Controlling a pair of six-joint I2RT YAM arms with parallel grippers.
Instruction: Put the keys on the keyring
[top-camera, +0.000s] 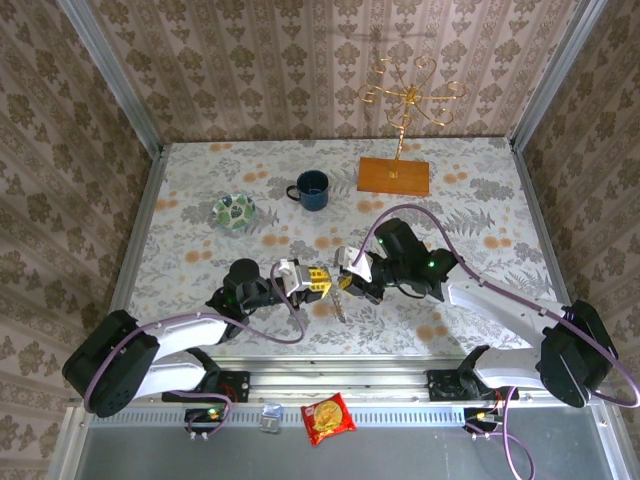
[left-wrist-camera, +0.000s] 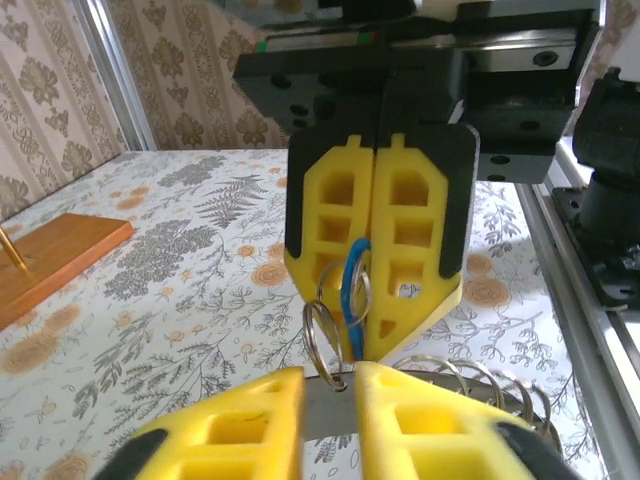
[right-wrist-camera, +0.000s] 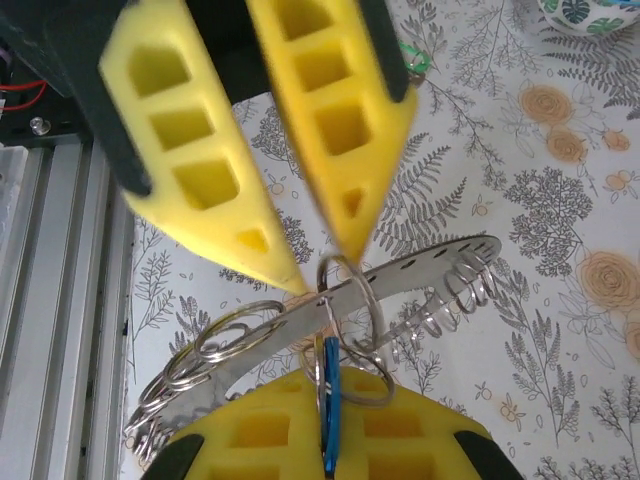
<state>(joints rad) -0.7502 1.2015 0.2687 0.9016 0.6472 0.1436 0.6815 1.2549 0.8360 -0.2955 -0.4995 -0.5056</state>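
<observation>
Both grippers meet above the table's near middle. The keyring (top-camera: 340, 300) is a flat grey metal ring with holes and wire coils (right-wrist-camera: 430, 265). My right gripper (top-camera: 345, 281) (right-wrist-camera: 325, 385) (left-wrist-camera: 374, 345) is shut on the blue key (right-wrist-camera: 331, 420) (left-wrist-camera: 350, 290). The key's small split ring (right-wrist-camera: 350, 300) (left-wrist-camera: 325, 340) passes through a hole in the keyring (left-wrist-camera: 330, 410). My left gripper (top-camera: 320, 283) (left-wrist-camera: 330, 375) (right-wrist-camera: 325, 272) has its fingers slightly parted, with the keyring's plate showing in the gap. A small green bit (right-wrist-camera: 417, 62) shows on my left gripper's arm, too hidden to identify.
A blue mug (top-camera: 312, 189) and a green-patterned glass dish (top-camera: 233, 211) stand further back. The gold wire stand on its wooden base (top-camera: 394, 175) is at the back right. A snack packet (top-camera: 328, 417) lies on the near rail, just in front of the table's edge.
</observation>
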